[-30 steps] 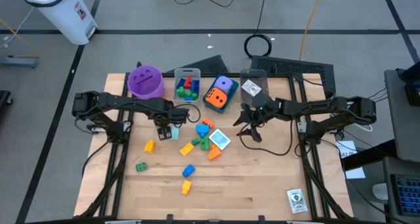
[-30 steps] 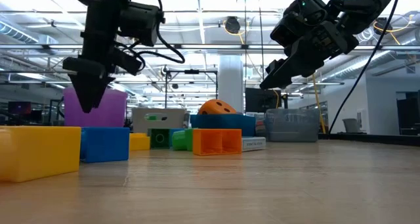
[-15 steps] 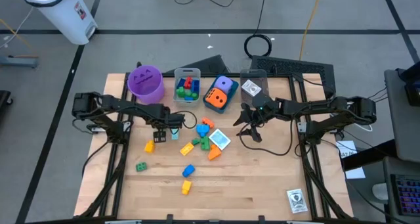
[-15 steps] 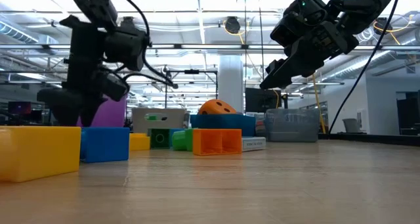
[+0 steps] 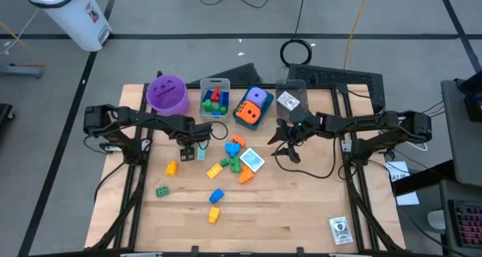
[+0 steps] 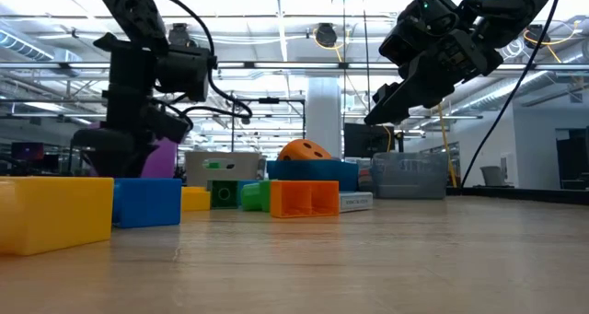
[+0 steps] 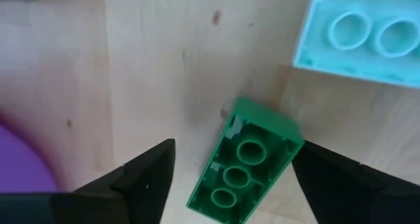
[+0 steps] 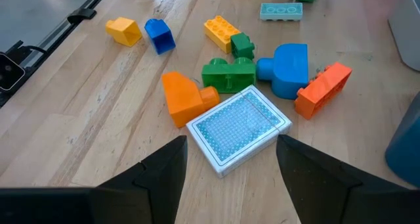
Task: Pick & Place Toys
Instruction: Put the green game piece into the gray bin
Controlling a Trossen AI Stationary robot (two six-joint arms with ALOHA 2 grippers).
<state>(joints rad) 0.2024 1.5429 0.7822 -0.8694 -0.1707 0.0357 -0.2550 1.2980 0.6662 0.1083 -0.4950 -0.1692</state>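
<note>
High view: the wooden worktop (image 5: 301, 212) carries a row of containers along its far edge: a purple plastic cup (image 5: 166, 93), a clear rectangular bin (image 5: 215, 97) with small bricks in it, a blue bin (image 5: 253, 108) holding an orange dotted die and a purple dotted die, and a second clear bin (image 5: 291, 96) holding a white printed card box. Loose toy bricks (image 5: 233, 160) lie in a cluster at the worktop's centre, beside a patterned card deck (image 5: 252, 160); a yellow brick (image 5: 172, 167), a green brick (image 5: 162, 191), a blue brick (image 5: 217, 195) and another yellow brick (image 5: 213, 214) lie apart, nearer the front.

The left hand (image 5: 190, 151) is lowered to the worktop just in front of the cup. Its fingers are spread wide and straddle a small green three-stud brick (image 7: 246, 161) without gripping it; a pale turquoise brick (image 7: 357, 33) lies just beyond.

The right hand (image 5: 284, 139) hangs raised over the worktop right of the cluster, fingers parted, holding nothing.
</note>
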